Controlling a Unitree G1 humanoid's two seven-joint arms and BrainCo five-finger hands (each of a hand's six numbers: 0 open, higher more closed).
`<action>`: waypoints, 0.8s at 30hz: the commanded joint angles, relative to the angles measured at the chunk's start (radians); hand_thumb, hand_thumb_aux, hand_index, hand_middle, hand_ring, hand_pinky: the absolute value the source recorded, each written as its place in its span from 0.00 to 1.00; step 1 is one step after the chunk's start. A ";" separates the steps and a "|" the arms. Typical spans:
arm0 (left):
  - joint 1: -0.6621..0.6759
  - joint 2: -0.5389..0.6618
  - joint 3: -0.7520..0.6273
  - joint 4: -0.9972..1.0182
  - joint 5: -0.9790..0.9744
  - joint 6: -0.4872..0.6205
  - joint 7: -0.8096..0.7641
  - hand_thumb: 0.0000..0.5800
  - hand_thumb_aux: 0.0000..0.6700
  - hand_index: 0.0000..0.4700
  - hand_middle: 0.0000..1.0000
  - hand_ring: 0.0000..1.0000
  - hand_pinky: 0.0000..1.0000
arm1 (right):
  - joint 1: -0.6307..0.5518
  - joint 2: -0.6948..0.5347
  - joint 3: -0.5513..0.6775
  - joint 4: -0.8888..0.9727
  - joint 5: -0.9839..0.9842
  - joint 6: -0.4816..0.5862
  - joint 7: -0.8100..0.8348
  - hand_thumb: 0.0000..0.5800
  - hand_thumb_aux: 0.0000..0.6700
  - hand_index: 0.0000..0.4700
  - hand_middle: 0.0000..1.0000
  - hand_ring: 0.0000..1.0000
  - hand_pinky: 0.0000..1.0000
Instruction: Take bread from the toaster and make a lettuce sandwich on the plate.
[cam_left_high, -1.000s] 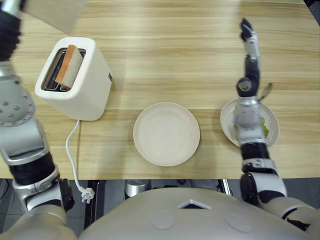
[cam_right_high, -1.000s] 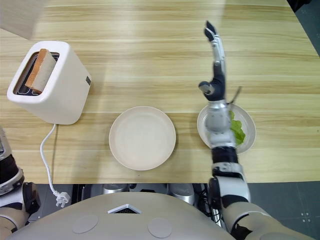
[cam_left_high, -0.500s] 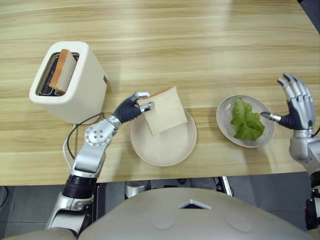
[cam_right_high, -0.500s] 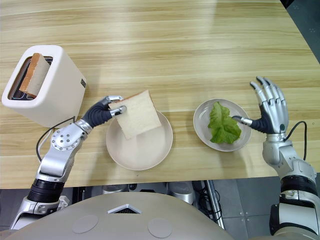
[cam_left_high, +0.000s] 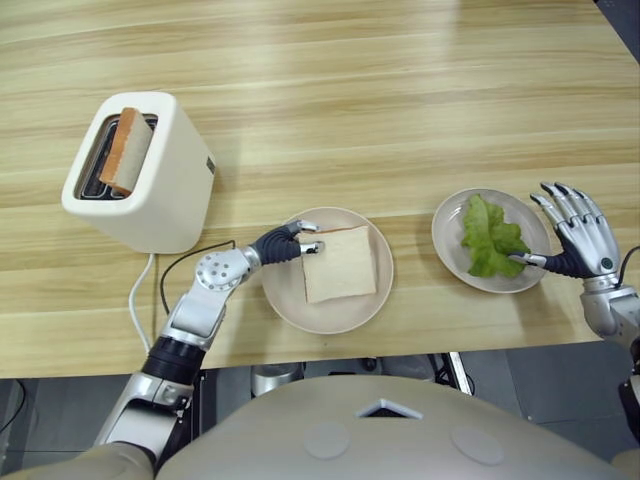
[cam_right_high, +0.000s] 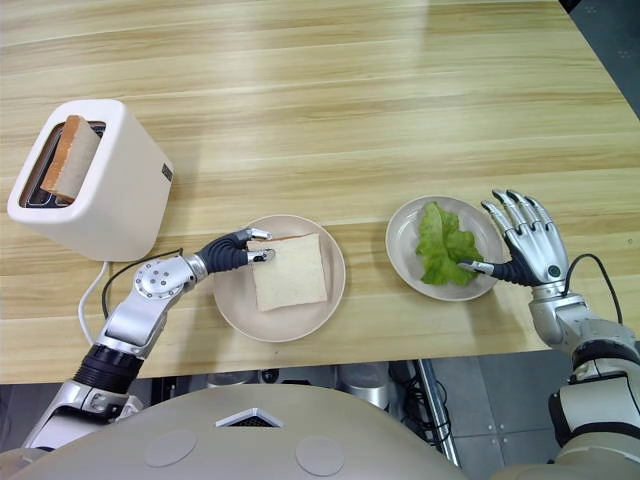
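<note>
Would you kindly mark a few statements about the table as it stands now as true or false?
1. A bread slice lies flat on the large plate. True.
2. The toaster is empty. False: a second slice stands in its slot.
3. The lettuce lies on the bread. False: it lies on the small plate.
4. The right hand is open beside the small plate. True.
5. The left hand rests on the toaster. False: it grips the bread slice's corner.

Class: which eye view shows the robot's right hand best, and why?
The right eye view: the right hand sits well inside the frame, open at the lettuce plate, with wrist and forearm visible. The left eye view puts the same hand near its right edge, forearm mostly cut off.
</note>
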 joint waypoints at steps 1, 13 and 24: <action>-0.021 0.007 -0.033 0.057 0.059 -0.032 0.003 1.00 1.00 0.98 1.00 1.00 1.00 | -0.026 -0.005 0.090 0.015 -0.026 0.025 -0.022 0.00 0.00 0.00 0.00 0.00 0.00; -0.092 0.028 -0.083 0.129 0.238 -0.162 0.090 0.00 0.00 0.00 1.00 1.00 1.00 | -0.071 0.007 0.184 0.067 0.019 0.021 -0.001 0.00 0.00 0.00 0.00 0.00 0.00; -0.122 0.043 -0.056 0.115 0.335 -0.202 0.170 0.00 0.00 0.00 1.00 1.00 1.00 | -0.090 0.014 0.229 0.086 0.052 0.022 0.017 0.00 0.00 0.00 0.00 0.00 0.00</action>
